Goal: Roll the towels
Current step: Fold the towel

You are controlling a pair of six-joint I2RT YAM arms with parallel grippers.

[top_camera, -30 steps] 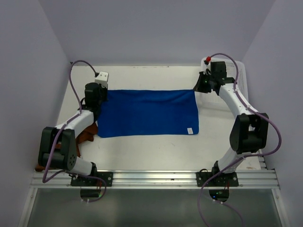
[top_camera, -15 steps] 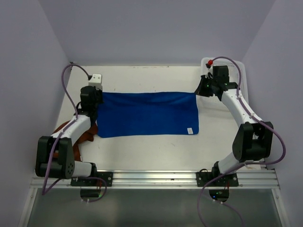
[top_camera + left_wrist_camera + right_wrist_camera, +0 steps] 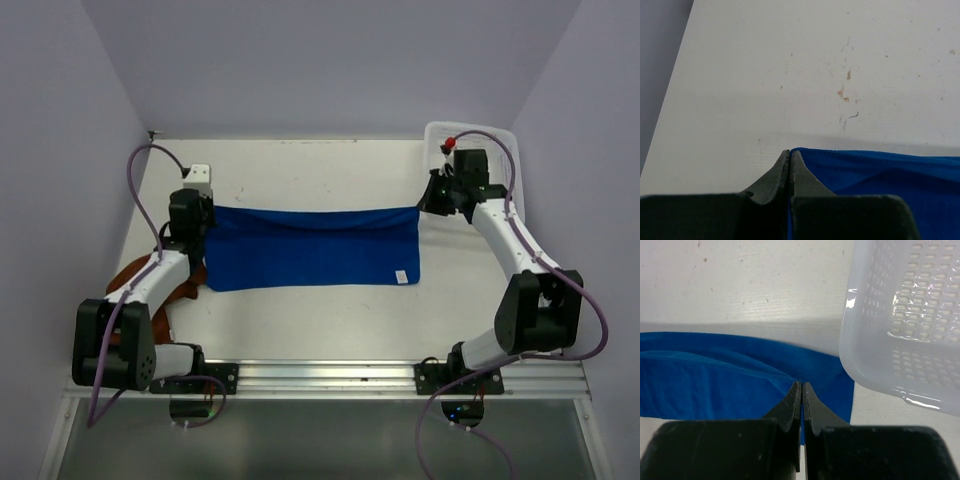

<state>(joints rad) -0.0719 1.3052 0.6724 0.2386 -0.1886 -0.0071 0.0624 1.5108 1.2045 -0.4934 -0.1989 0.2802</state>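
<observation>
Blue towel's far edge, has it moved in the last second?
Yes. On the blue towel, the far edge drew toward the base rail; its near edge stayed.

My overhead camera sat high behind the arm bases, looking down and forward over the whole table (image 3: 300,330) and both arms. The left wrist camera looked low and very close across the tabletop at the blue towel (image 3: 310,250) at its far left corner. The right wrist camera sat equally close at the far right corner, beside the white basket (image 3: 900,315). All three views shared that towel.
</observation>
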